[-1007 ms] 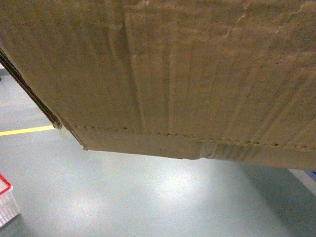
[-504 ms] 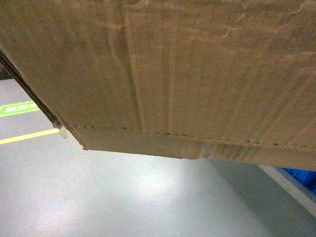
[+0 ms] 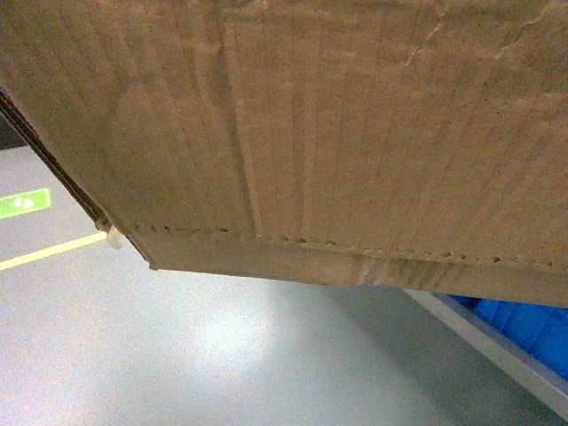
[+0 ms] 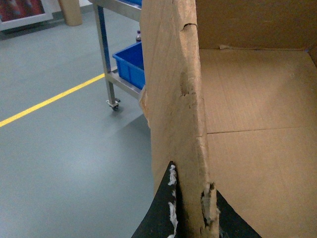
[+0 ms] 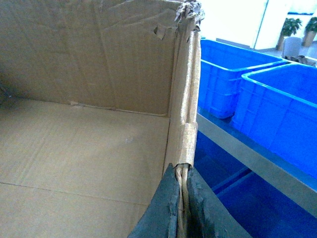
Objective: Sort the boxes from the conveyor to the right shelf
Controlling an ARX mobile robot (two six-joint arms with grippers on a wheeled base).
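Both grippers, left and right, pinch the box walls. It is lifted; the shelf is still ahead.

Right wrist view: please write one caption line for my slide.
Right hand pinches the torn side wall of the empty cardboard box, held beside blue plastic crates on a steel shelf.
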